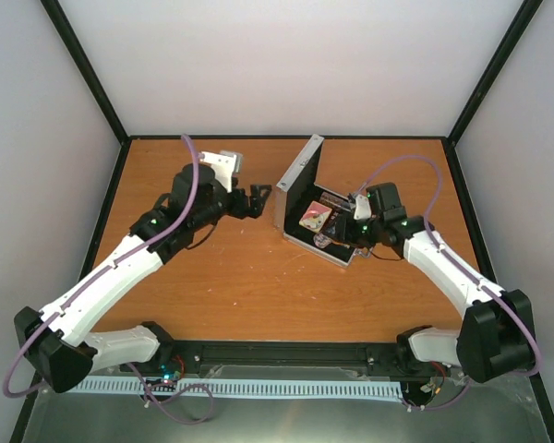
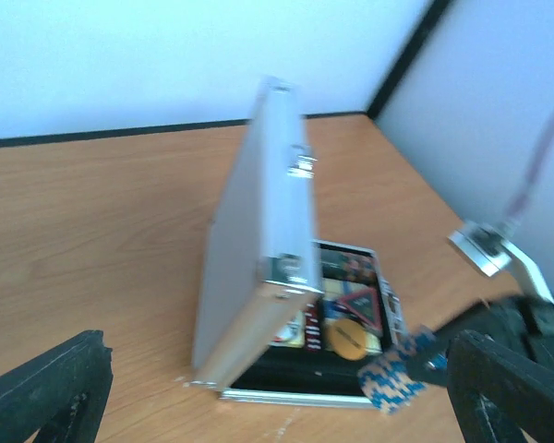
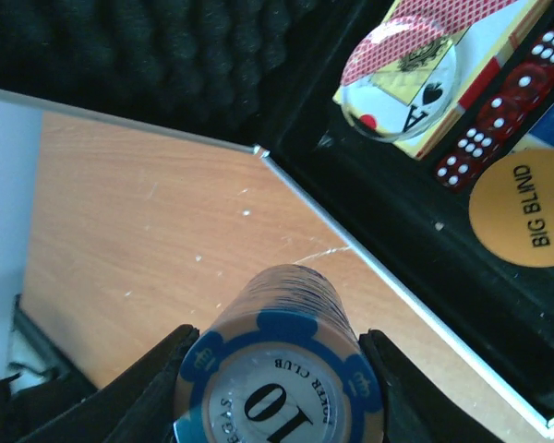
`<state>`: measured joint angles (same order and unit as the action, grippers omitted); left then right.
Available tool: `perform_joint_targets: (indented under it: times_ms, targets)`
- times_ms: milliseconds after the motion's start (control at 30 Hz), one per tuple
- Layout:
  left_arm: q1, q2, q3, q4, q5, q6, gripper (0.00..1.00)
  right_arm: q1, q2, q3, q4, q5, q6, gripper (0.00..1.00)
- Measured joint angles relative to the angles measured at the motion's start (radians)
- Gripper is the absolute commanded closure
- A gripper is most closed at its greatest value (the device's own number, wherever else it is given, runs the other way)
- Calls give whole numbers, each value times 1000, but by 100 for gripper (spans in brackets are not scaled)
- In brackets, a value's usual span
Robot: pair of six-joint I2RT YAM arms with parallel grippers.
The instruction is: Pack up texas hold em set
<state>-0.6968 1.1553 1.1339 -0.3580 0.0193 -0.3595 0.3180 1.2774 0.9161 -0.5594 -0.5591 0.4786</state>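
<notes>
On the left, the left gripper (image 1: pixel 263 196) hangs just beside the outer face of the lid (image 2: pixel 249 258), not touching it. Its fingers are spread as wide as they go, with nothing between them. That lid stands nearly upright, so the small silver case (image 1: pixel 295 185) opens away from that arm and toward the right one. Inside the black lining I can make out a card deck (image 3: pixel 480 69) with a clear domed marker (image 3: pixel 397 78) lying on it. Beside them are a row of red dice (image 3: pixel 499 120), the orange "BIG BLIND" disc (image 3: pixel 522 208) and a dark red-edged triangle (image 2: pixel 360 305). The right gripper (image 3: pixel 279 337) is the one that matters: its fingers are closed on either side of a blue-and-white striped chip stack (image 3: pixel 282 388). The stack's "10" face is turned up at the wrist, so its long axis runs away down between the fingers. From the wrist view the stack sits outside the case, over bare wooden table (image 1: pixel 212 286), just short of the silver rim. The tray lies ahead of it and to one side. I'd say the stack has to clear that rim and go down into the dark channel just inside, which looks unfilled. The table is flat and scuffed. The tray is tightly filled, so there is little slack.
</notes>
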Motion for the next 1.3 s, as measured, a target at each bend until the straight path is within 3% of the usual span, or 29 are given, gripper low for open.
perform_joint_targets:
  times_ms: [133,533,967,1300]
  targets:
    - [85,-2,-5,-36,6,-44,0,55,-14,-89,141,106,59,63]
    - [96,-29,-16,-140,34,-135,0,151,89,-134,446,288,178,63]
    - [96,-23,-6,-264,82,-89,0,238,206,-133,555,412,259,63]
    - [96,-23,-2,-262,122,-37,0,253,279,-105,579,468,272,63]
